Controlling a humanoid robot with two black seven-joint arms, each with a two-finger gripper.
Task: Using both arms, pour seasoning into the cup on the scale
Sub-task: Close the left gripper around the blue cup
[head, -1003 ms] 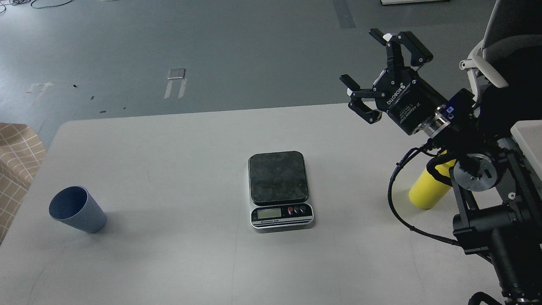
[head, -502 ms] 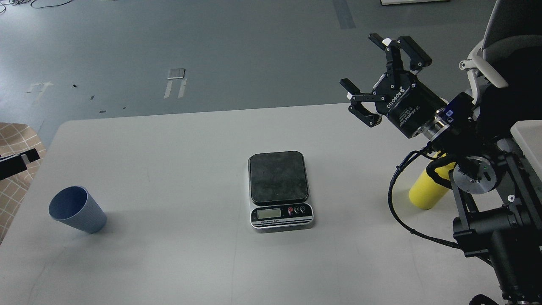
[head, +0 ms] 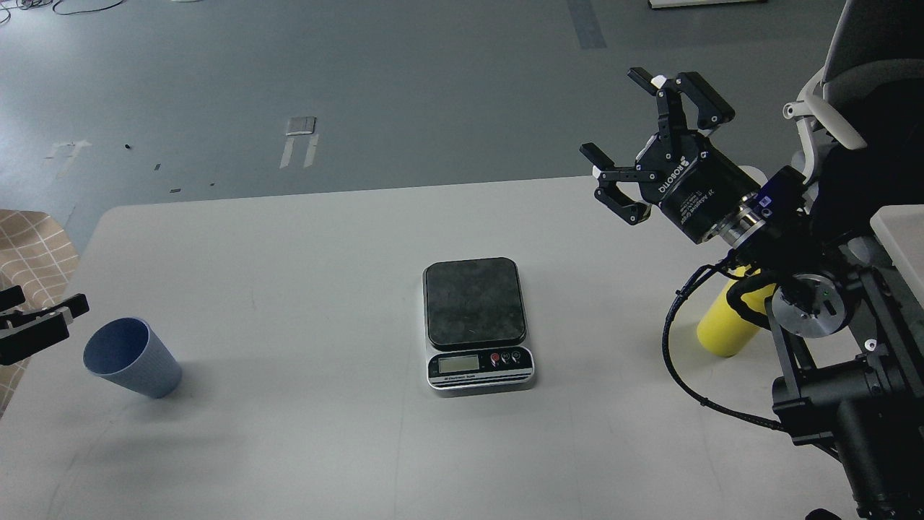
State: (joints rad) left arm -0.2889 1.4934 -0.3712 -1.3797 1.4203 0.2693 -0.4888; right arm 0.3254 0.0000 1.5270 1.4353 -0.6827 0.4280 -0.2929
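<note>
The dusty-blue ribbed cup (head: 133, 357) stands on the table at the far left. The scale (head: 476, 323) sits at the table's middle with nothing on its dark platform. The yellow seasoning bottle (head: 724, 329) stands at the right; only its lower body shows, and its top is hidden behind my right arm. My right gripper (head: 613, 113) is open and empty, held high above the table's far right, up and left of the bottle. My left gripper (head: 43, 310) pokes in at the left edge just left of the cup's rim, its two fingers apart and empty.
The white table (head: 303, 245) has its far edge running across the middle of the view, with grey floor beyond. A tan checked object (head: 32, 249) lies off the table's left edge. A chair (head: 844, 79) stands behind my right arm.
My left gripper has come into view at the left edge and dropped toward the cup. My right gripper has sunk slightly and turned a little. Cup, scale and bottle have not moved.
</note>
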